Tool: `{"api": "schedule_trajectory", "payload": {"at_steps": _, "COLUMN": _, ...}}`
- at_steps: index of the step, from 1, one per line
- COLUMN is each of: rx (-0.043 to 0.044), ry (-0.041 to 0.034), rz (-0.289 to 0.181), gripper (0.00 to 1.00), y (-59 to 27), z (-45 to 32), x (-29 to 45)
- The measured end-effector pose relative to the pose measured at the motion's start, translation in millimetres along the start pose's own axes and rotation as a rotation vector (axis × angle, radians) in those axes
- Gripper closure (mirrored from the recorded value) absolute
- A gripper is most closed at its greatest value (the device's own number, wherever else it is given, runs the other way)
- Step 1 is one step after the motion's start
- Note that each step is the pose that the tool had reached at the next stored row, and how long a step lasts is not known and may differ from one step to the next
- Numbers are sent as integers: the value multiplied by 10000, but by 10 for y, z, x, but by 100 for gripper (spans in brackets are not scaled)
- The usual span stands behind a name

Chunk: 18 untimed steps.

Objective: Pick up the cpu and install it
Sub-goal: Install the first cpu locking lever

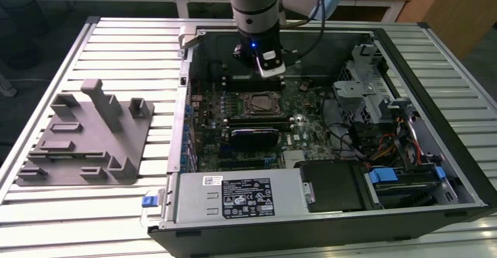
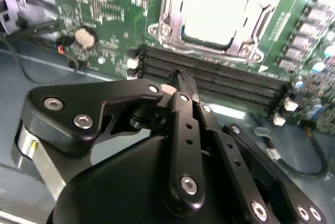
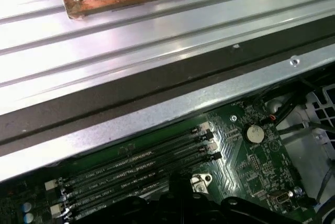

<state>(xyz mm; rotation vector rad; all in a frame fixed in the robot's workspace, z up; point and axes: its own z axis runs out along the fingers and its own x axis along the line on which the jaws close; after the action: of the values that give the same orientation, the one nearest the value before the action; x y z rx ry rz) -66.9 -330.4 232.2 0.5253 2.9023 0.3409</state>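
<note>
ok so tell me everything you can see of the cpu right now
The cpu is a flat square chip with a pale, shiny metal top and a thin darker rim. In the second wrist view it lies level inside the square socket on the green motherboard, with the socket's metal frame around its edges. The slim black memory slots run just beside the socket. The pincer is apart from it, over those slots, and nothing else touches its top.

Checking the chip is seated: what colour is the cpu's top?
Shiny silver-white, the cpu sitting inside the socket's metal frame; best in the second wrist view.
</note>
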Motion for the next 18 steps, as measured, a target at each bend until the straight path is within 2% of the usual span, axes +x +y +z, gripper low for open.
{"api": "schedule_trajectory", "payload": {"at_steps": 2, "rx": 270, "ry": -87, "rz": -60, "gripper": 89, "y": 1, "z": 1, "x": -2}}
{"api": "schedule_trajectory", "payload": {"at_steps": 4, "rx": 491, "ry": -85, "rz": -91, "gripper": 89, "y": 3, "z": 1, "x": -6}}
{"api": "schedule_trajectory", "payload": {"at_steps": 8, "rx": 1120, "ry": -142, "rz": -189, "gripper": 89, "y": 8, "z": 3, "x": -13}}
{"api": "schedule_trajectory", "payload": {"at_steps": 11, "rx": 1504, "ry": -140, "rz": -244, "gripper": 89, "y": 13, "z": 5, "x": -25}}
{"api": "schedule_trajectory", "payload": {"at_steps": 13, "rx": 1716, "ry": -109, "rz": -272, "gripper": 89, "y": 16, "z": 8, "x": -35}}
{"api": "schedule_trajectory", "payload": {"at_steps": 15, "rx": 1883, "ry": -35, "rz": -285, "gripper": 89, "y": 21, "z": 10, "x": -47}}
{"api": "schedule_trajectory", "payload": {"at_steps": 17, "rx": 2016, "ry": 66, "rz": -288, "gripper": 89, "y": 25, "z": 12, "x": -59}}
{"api": "schedule_trajectory", "payload": {"at_steps": 18, "rx": 2072, "ry": 142, "rz": -283, "gripper": 89, "y": 27, "z": 14, "x": -66}}
